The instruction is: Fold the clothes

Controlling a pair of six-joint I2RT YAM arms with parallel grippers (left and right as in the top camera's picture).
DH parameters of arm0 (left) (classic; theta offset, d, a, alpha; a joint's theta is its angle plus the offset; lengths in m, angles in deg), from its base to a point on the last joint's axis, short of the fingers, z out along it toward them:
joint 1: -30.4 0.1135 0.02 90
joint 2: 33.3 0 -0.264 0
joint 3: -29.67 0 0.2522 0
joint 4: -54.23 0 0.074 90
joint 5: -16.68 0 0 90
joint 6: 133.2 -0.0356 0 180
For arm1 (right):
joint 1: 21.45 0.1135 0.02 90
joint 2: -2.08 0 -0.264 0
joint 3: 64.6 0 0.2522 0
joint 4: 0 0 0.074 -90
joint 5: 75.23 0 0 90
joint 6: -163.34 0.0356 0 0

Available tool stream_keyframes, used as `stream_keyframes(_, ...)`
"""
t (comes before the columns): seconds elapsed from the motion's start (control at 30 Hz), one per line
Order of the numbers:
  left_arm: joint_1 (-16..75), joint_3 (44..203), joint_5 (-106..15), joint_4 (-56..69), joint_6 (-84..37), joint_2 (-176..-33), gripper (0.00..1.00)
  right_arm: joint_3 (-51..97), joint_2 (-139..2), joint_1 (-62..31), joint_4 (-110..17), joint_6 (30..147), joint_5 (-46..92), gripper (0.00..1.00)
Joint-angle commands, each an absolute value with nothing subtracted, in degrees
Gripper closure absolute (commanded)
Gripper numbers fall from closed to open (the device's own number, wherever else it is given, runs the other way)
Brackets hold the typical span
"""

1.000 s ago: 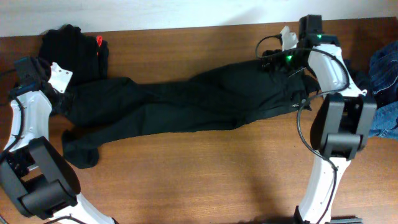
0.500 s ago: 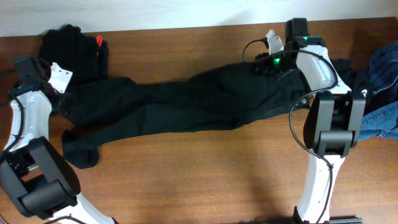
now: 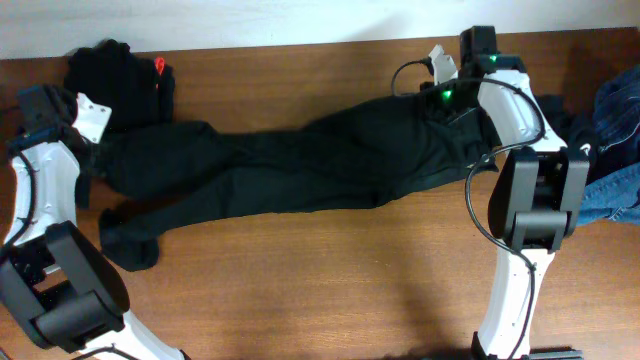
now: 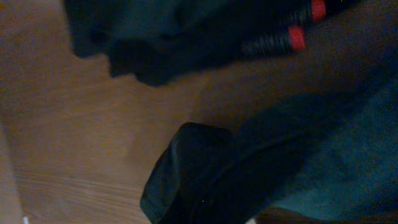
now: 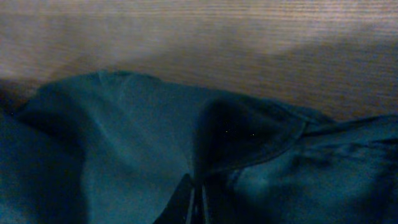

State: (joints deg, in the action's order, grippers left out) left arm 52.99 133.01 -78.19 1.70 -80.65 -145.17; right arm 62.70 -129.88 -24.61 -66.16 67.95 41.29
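Since the frame half a second earlier, the left gripper [image 3: 98, 150] has been drawn slightly towards the far edge of the worktop [image 3: 330, 280], and the trouser leg beneath it has been pulled with it. The right gripper [image 3: 455, 105] has been kept where it was, near the far right corner.

A pair of black trousers [image 3: 300, 165] is laid lengthwise across the worktop, with the waist towards the right edge and the two legs stretched towards the left edge. The lower leg ends in a bunched cuff nearer the left edge.

In the right wrist view, the fingers are seen pressed together at the bottom of the frame, and a ridge of the trouser cloth [image 5: 155, 143] is pinched between them.

In the left wrist view, one dark finger [image 4: 186, 171] is seen against the cloth [image 4: 323, 155], but the picture is dim and it cannot be told how wide the jaws are set or whether cloth is held.

A heap of black clothing [image 3: 115, 75] with a red tag is piled at the far left corner. Blue denim [image 3: 615, 130] is heaped at the right edge.
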Motion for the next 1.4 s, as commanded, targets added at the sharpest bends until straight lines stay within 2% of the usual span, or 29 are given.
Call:
stream_keyframes(0.0, 53.1, 136.8, -77.2, 1.0, -78.7, -141.7, 1.00, 69.0, -128.1, -24.5, -68.1, 66.2, 42.8, 0.96)
stream_keyframes(0.23, 51.1, 139.2, -76.9, -0.4, -78.3, -133.7, 1.00, 79.6, -126.5, -24.5, -80.3, 66.1, 42.6, 0.96)
stream_keyframes(0.53, 47.7, 139.2, -76.7, -2.7, -71.0, -119.9, 1.00, 90.5, -124.3, -25.8, -98.4, 66.1, 42.6, 0.96)
stream_keyframes(0.73, 46.9, 139.2, -68.0, -11.9, -66.6, -111.8, 1.00, 94.9, -123.1, -26.8, -109.4, 64.9, 42.6, 0.96)
stream_keyframes(1.0, 46.9, 139.2, -58.1, -25.5, -58.8, -105.6, 1.00, 94.3, -122.4, -26.7, -111.1, 65.3, 42.4, 0.96)
stream_keyframes(1.37, 46.9, 139.2, -50.4, -40.5, -57.4, -102.3, 1.00, 94.3, -118.8, -26.8, -111.1, 66.4, 41.4, 0.96)
